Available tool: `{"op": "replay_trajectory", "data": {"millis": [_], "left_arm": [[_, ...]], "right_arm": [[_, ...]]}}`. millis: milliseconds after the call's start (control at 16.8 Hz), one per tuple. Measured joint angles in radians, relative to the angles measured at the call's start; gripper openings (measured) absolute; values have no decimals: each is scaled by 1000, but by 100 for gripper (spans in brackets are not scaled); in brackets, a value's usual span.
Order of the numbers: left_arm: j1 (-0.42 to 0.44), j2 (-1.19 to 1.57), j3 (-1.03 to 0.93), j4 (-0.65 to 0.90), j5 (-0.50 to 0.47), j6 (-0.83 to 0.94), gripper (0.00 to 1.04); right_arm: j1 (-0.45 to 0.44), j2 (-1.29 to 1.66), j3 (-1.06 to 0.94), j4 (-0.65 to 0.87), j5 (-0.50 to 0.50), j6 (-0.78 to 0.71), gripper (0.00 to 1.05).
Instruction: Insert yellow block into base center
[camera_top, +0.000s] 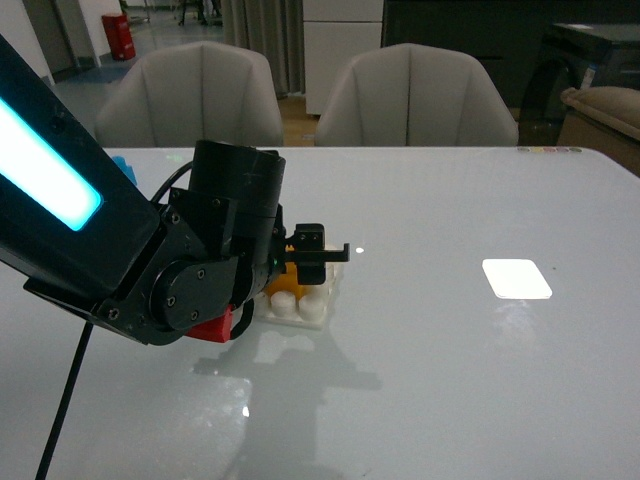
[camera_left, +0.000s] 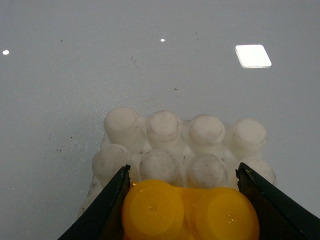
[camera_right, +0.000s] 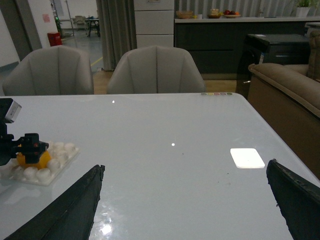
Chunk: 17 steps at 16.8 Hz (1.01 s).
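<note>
My left gripper (camera_left: 183, 200) is shut on the yellow block (camera_left: 187, 212), a two-stud orange-yellow brick held between the two dark fingers (camera_left: 107, 207). The block sits low over the white studded base (camera_left: 182, 145), with rows of base studs showing just beyond it. In the front view the left gripper (camera_top: 300, 262) and the yellow block (camera_top: 283, 281) are over the base (camera_top: 310, 308) near the table's middle left. From the right wrist view the yellow block (camera_right: 31, 158) and base (camera_right: 52, 165) lie far off to one side. My right gripper (camera_right: 185, 200) hangs open above bare table, holding nothing.
A glossy white square (camera_top: 516, 278) lies on the table to the right; the right wrist view shows this white square (camera_right: 247, 157) too. A red piece (camera_top: 212, 328) shows under the left arm, a blue thing (camera_top: 122, 166) behind it. Two chairs (camera_top: 412, 98) stand beyond the far edge.
</note>
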Motion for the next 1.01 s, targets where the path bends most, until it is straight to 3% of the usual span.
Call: {"op": "replay_trajectory", "data": {"millis": [178,416,712,1009], "left_arm": [[-3,2,5,-2,-3,0,59],[-4,-2,-5,16,23,-25,100],[-5,-186,-91,71,48,-46,98],[-3,-492,-351,188,89,-40,98]], "right_arm": [[0,0,0,0,0,0,98],[0,0,0,0,0,0,98],[0,0,0,0,0,0,98],[0,0,0,0,0,0,98]]}}
